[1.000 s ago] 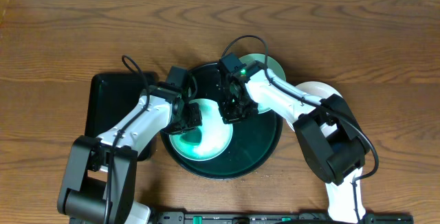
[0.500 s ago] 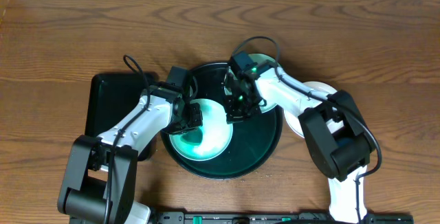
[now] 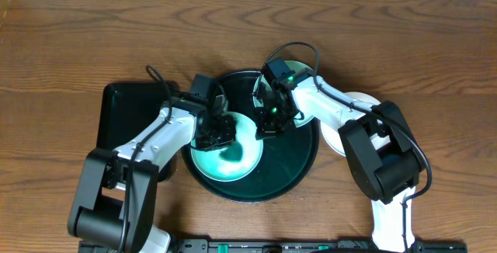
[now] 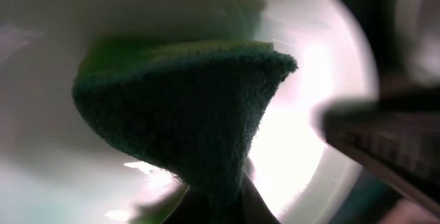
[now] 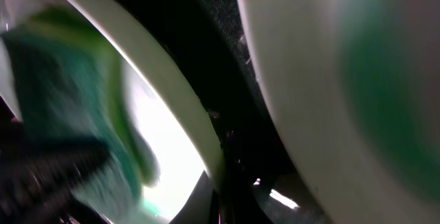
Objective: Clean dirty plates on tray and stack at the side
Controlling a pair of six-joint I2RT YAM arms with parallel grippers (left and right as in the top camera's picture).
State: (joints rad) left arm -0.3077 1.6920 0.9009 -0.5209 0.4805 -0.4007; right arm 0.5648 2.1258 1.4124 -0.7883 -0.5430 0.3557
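Note:
The round black tray (image 3: 299,156) holds a turquoise plate (image 3: 233,164) with green smears. My left gripper (image 3: 215,133) is shut on a green sponge (image 4: 192,107) and presses it onto that plate (image 4: 309,135). My right gripper (image 3: 268,123) is shut on the plate's right rim (image 5: 172,93). A second turquoise plate (image 3: 309,76) lies at the tray's back right edge, partly under my right arm, and shows a green smear in the right wrist view (image 5: 357,80). A white plate (image 3: 359,102) lies on the table to the right of the tray.
A smaller black rectangular tray (image 3: 120,117) lies left of the round tray, under my left arm. Both arms cross over the round tray. The wooden table stretches toward the back.
My left gripper has slid the sponge to the right across the turquoise plate. My right arm shifted slightly to the back right one second ago and has since held still on the rim.

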